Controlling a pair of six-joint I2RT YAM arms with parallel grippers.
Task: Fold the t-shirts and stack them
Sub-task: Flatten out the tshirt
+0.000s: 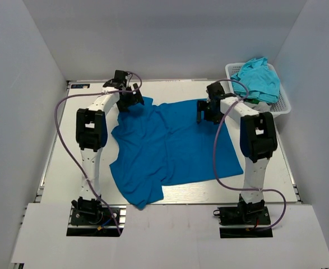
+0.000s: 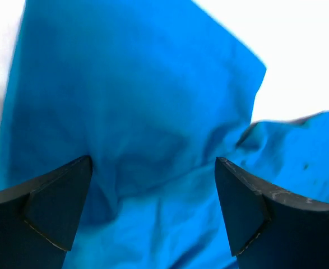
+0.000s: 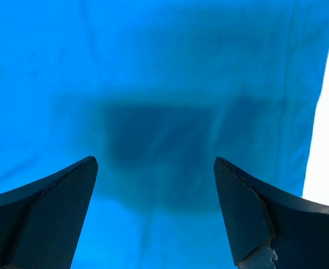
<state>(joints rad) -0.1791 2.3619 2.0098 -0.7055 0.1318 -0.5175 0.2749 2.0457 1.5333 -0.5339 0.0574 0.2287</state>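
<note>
A basket (image 1: 285, 104) holding teal shirts (image 1: 259, 78) stands beyond the blue shirt (image 1: 175, 145).

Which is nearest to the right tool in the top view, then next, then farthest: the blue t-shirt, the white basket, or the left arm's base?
1. blue t-shirt: spread mid-table, directly under the right tool.
2. white basket: far right corner, holding turquoise shirts.
3. left arm's base: near edge, left side, plainly farthest.
</note>
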